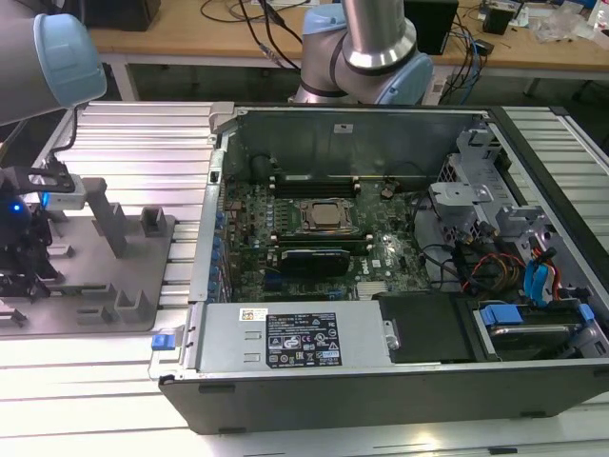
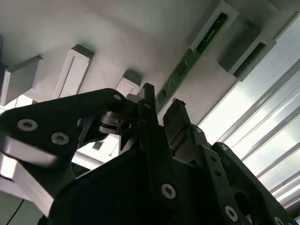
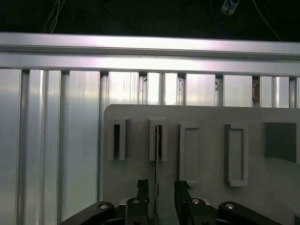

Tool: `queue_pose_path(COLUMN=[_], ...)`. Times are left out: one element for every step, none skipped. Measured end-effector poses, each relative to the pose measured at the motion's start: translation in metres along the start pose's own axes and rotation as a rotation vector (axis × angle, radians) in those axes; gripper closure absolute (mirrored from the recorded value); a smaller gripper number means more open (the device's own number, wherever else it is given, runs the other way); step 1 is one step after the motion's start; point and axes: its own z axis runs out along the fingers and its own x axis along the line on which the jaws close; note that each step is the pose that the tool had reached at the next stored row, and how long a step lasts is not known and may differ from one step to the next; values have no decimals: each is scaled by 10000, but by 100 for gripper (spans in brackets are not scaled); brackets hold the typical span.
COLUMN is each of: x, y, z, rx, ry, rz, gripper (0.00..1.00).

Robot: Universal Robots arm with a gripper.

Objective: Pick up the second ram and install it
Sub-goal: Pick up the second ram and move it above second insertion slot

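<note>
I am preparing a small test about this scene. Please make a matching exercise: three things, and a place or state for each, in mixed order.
Things:
1 second ram
2 gripper
3 computer case

Places or states:
A open, one finger on each side of the stick
B lid off, inside in view
C standing on edge in a slot of the grey holder plate

Pairs: 1-C, 2-A, 3-B

Raised slot blocks [image 3: 188,154] flank the second ram [image 2: 185,68], leaving the hand [image 3: 159,185] narrow gaps.

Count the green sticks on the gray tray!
1: the second ram, standing in a gray tray slot, between fingers of the open end effector. Others could hide behind it.
</note>
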Motion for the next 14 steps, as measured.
queue_pose_path(x=[0,0,7,22,22,23,23,23,22,23,23,22,23,23], y=[0,0,0,1,0,1,0,0,0,0,1,1,1,0], z=[0,0,2,0,0,0,0,-1,0,0,-1,0,-1,-1], rx=[0,0,3,0,0,0,0,0,-1,0,-1,-1,-1,-1], ry=[1,0,-1,-1,-2,-1,-2,-1,-1,-1,-1,-1,0,0], rz=[-3,-6,-9,-11,-16,-20,-21,-24,-27,-30,-34,-37,-40,-42], gripper=[75,75,75,75,75,75,75,76,84,84,84,85,91,91])
